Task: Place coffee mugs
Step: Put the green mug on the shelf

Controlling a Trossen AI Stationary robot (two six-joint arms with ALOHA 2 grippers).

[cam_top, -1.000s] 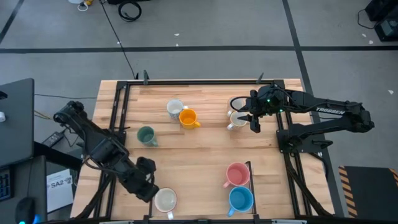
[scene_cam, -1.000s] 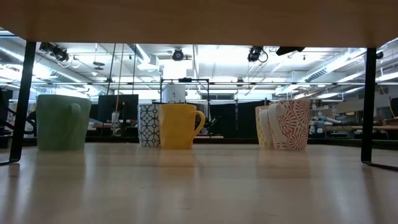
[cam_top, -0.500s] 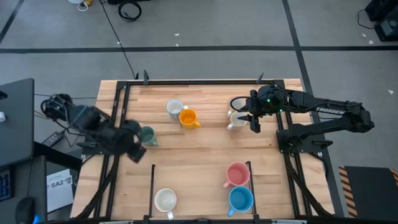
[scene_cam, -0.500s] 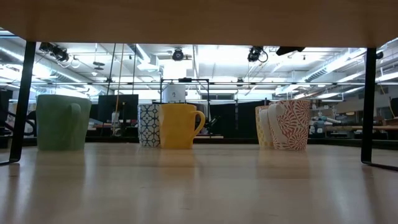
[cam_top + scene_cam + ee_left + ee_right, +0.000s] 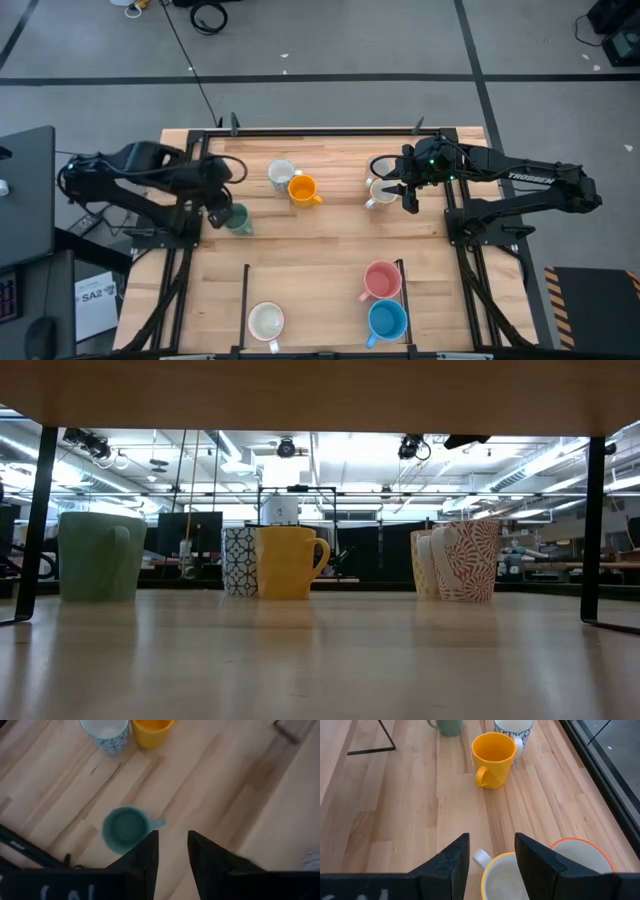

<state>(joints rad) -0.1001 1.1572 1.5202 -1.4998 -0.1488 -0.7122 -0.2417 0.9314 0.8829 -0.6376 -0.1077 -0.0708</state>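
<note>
Near the table's point(image 5: 320, 250) front edge stand a cream mug point(image 5: 266, 322), a blue mug point(image 5: 387, 320) and a pink mug point(image 5: 381, 279). Toward the left edge, the left gripper point(image 5: 214, 207) hovers beside the dark green mug point(image 5: 236, 218), fingers slightly spread, holding nothing. Farther back sit the orange mug point(image 5: 302, 189) and a patterned white mug point(image 5: 281, 173). Near the back right, the right gripper point(image 5: 409, 192), spread and empty, hovers just beside a yellow-rimmed mug point(image 5: 380, 192); its arm reads "TROSSEN" point(image 5: 528, 178).

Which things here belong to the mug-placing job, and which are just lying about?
Job: green mug, patterned mug, orange mug, two mugs by the right gripper, pink mug, blue mug, cream mug.

Lying about: floor cable.
</note>
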